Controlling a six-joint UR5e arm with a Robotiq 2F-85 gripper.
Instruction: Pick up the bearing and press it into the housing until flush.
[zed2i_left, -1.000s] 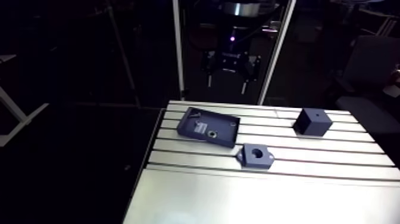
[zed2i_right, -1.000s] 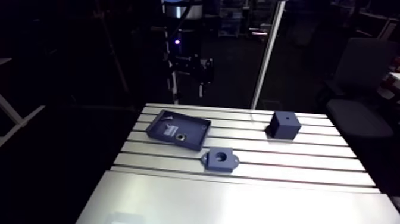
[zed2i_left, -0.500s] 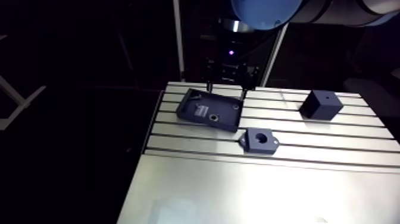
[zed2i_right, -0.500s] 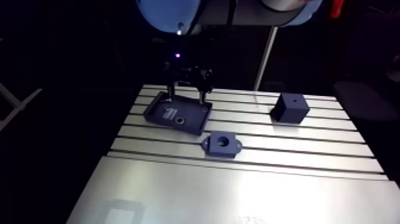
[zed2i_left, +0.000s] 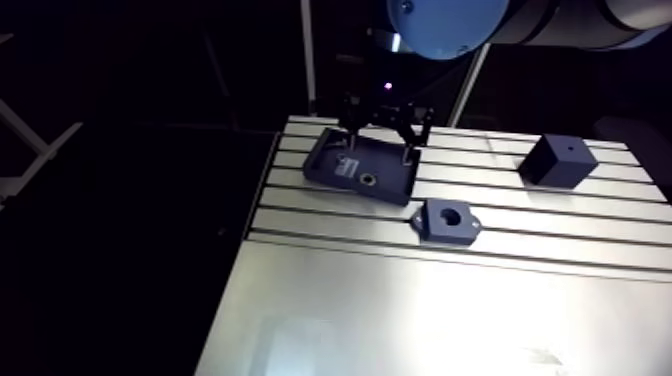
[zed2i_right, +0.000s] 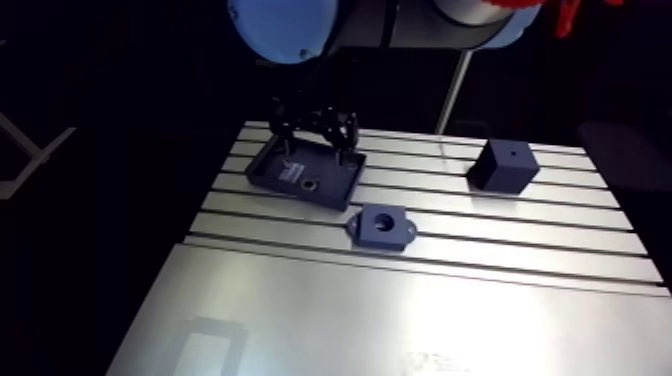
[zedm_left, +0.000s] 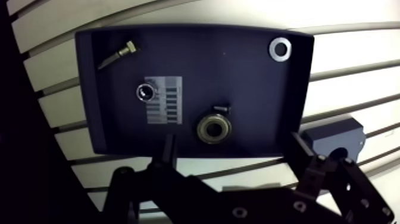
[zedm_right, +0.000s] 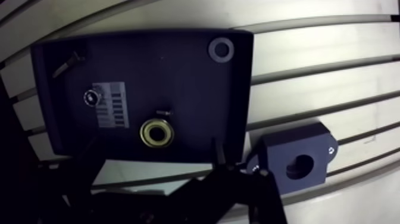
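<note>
A brass-ringed bearing (zedm_left: 215, 128) lies flat in a dark shallow tray (zedm_left: 250, 77), beside a printed label. My gripper (zedm_left: 232, 140) hangs open above the tray, fingers (zedm_left: 168, 149) spread wide, with the bearing just ahead of the gap and nothing held. The dark housing (zedm_right: 297, 158), a block with a round bore, sits on the slotted table beside the tray. In the arm view the gripper (zed2i_left: 378, 148) stands over the tray (zed2i_left: 362, 172), and the housing (zed2i_left: 446, 220) lies nearer the table's front.
The tray also holds a bolt (zedm_left: 117, 53), a washer (zedm_left: 280, 49), a small ring (zedm_left: 144, 92) on the label and a tiny screw (zedm_left: 221, 108). A dark cube (zed2i_left: 558, 160) stands at the back right of the table (zed2i_left: 400, 300).
The gripper has come down from above the table's far edge to just over the tray. The camera shifted with the arm; the tray, housing and cube stay put.
</note>
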